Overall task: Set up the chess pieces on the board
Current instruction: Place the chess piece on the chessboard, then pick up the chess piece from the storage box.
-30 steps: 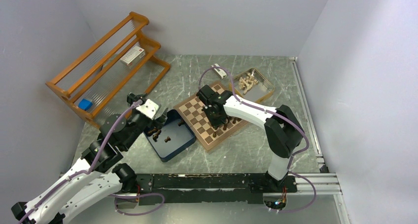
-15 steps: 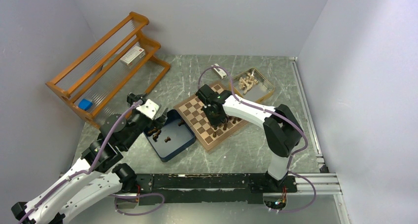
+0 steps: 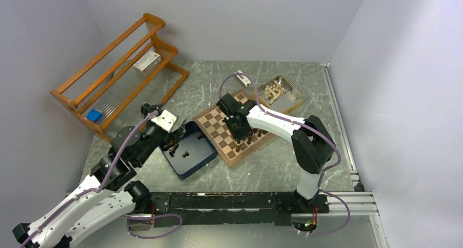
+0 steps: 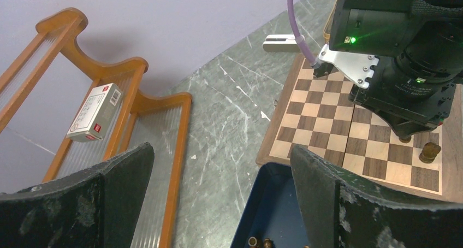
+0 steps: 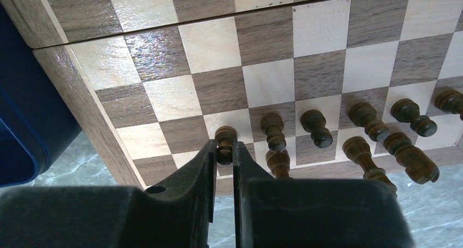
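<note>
The board (image 3: 214,127) lies mid-table, with several dark chess pieces (image 5: 316,129) standing in two rows along its near edge (image 3: 251,140). My right gripper (image 5: 224,149) is shut on one dark chess piece (image 5: 225,139) at the left end of those rows, close to the board's corner. I cannot tell whether its base touches the square. In the top view that gripper (image 3: 238,129) points down onto the board. My left gripper (image 4: 221,166) is open and holds nothing, hovering over the far rim of the dark blue box (image 4: 273,215). More dark pieces (image 3: 173,148) lie in that box.
The blue box (image 3: 197,159) butts against the board's left side. A metal tray of pale pieces (image 3: 281,93) stands behind the board, next to a small white object (image 3: 243,78). At the back left is a wooden rack (image 3: 117,68) holding a white carton (image 3: 146,61).
The right arm has shifted very slightly over the board, still gripping the piece. The left arm has not moved.
</note>
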Controlling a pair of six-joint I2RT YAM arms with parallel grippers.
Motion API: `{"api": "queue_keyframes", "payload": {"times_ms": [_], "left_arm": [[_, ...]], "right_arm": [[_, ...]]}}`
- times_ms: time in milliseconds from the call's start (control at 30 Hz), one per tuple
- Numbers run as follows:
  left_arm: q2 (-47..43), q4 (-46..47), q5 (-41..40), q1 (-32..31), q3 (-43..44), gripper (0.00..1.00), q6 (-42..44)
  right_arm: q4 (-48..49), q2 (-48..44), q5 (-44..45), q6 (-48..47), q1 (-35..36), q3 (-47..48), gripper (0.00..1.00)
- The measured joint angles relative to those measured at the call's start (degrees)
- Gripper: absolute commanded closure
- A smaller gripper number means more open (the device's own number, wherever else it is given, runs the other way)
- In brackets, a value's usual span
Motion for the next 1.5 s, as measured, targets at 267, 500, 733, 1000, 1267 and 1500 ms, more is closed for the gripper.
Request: {"api": "queue_keyframes", "payload": {"times_ms": [267,500,733,1000,1267,1500], "left_arm": [[0.07,0.00,0.00,0.00,0.00,0.00,0.00],[0.13,-0.02,0.04,0.00,0.00,0.00,-0.04],[0.72,0.00,-0.07,0.00,0.00,0.00,-1.77],[1.84,-0.20,-4.46,0.00,0.20,0.00,-11.63],[7.85,-6.36,-7.93,0.00,5.35,0.00,-23.19],[20.33,-19.06,-7.48,0.00,12.50,0.27,-32.79]], "right_arm": [[0.02,0.00,0.00,0.02,0.00,0.00,0.76],[0.11,0.02,0.00,0.02,0.00,0.00,0.73],[0.55,0.00,0.11,0.07,0.00,0.63,0.70],[1.03,-0.74,1.36,0.63,0.00,2.67,0.63],[6.34,-12.02,2.89,2.21,-0.02,-0.39,0.60],[16.11,-30.47,3.41,4.57,-0.07,-10.36,0.59]]}}
